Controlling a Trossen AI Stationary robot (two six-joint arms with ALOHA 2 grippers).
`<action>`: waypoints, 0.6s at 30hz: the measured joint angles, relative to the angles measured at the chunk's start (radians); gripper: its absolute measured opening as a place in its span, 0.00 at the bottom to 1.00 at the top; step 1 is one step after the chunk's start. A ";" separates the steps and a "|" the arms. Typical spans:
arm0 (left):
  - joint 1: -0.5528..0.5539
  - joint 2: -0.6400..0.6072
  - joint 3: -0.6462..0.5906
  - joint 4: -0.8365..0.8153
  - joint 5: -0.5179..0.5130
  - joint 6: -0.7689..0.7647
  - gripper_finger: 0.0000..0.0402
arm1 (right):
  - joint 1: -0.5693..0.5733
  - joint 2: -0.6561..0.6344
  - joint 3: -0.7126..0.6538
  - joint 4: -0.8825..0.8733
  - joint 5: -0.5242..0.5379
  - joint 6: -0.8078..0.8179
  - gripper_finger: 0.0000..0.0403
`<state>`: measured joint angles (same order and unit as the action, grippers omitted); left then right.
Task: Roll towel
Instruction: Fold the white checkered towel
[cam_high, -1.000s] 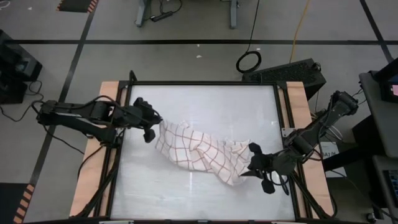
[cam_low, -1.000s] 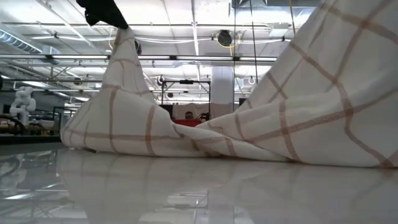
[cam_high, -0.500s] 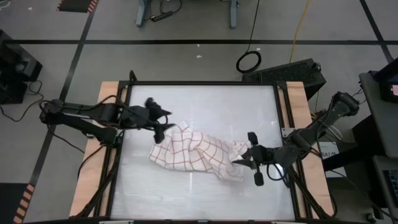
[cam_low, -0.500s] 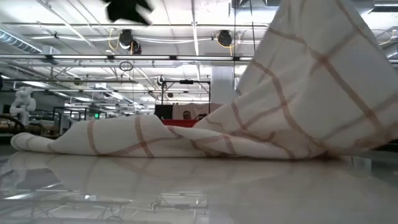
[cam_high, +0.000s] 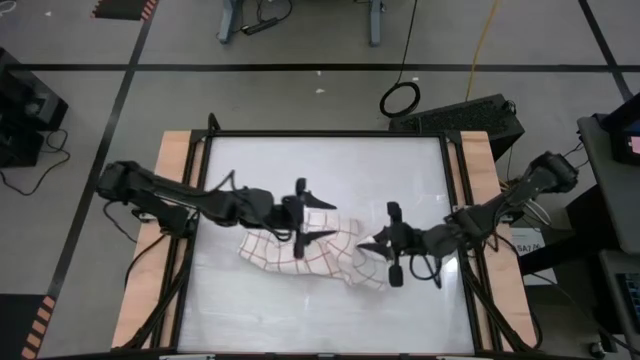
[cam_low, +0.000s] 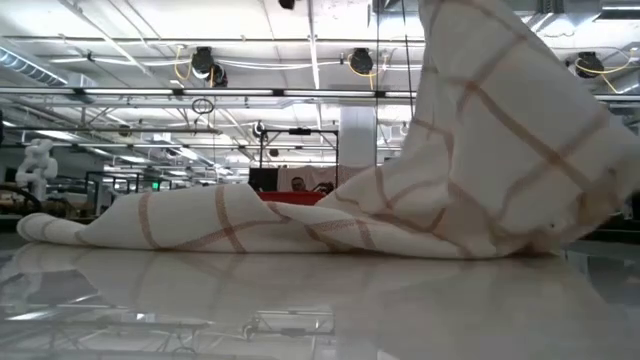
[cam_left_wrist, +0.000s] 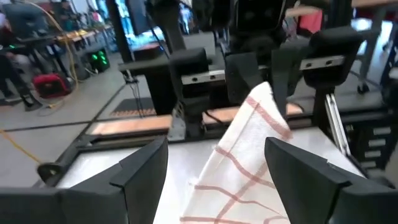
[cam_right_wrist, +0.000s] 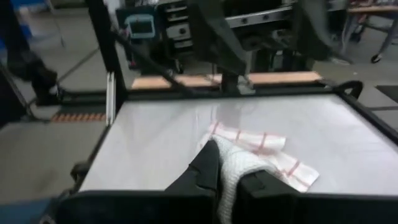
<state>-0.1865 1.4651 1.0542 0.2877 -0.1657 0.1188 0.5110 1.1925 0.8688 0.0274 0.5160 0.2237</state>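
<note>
The white towel with red-brown grid lines lies crumpled across the middle of the table. Its left part is flat on the tabletop and its right end rises steeply. My right gripper is shut on that raised end. My left gripper reaches in from the left, nearly level, above the towel's middle. It is open, and its fingers stand on either side of the raised cloth without touching it. My right gripper pinches the towel's bunched right end between its two fingers; one layer or several, I cannot tell. The fingers come from the table's right side, almost level. The held end is lifted, and the cloth slopes down from it to the part lying on the table.
Black frame rails and wooden side strips border the white tabletop. Bare tabletop lies on the far and near sides of the towel. A black keyboard-like unit sits beyond the far right corner.
My left gripper has opened and let go of the towel's left corner. It has swung toward the table's right edge over the towel, tipping from downward to nearly level. The towel's left end has fallen flat. My right gripper has carried the raised right end toward the table's left.
</note>
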 joint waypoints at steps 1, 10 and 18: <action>0.000 0.018 0.000 0.000 0.003 -0.001 0.68 | 0.000 0.016 0.000 -0.001 0.000 0.000 0.00; 0.007 0.147 0.000 -0.003 0.050 0.000 0.68 | 0.002 0.117 0.000 -0.001 -0.107 0.002 0.00; 0.017 0.202 0.000 -0.022 0.151 0.043 0.68 | 0.060 0.144 0.000 -0.043 -0.332 0.010 0.00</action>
<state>-0.1692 1.6672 1.0538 0.2654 -0.0144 0.1615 0.5707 1.3369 0.8688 -0.0161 0.1840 0.2339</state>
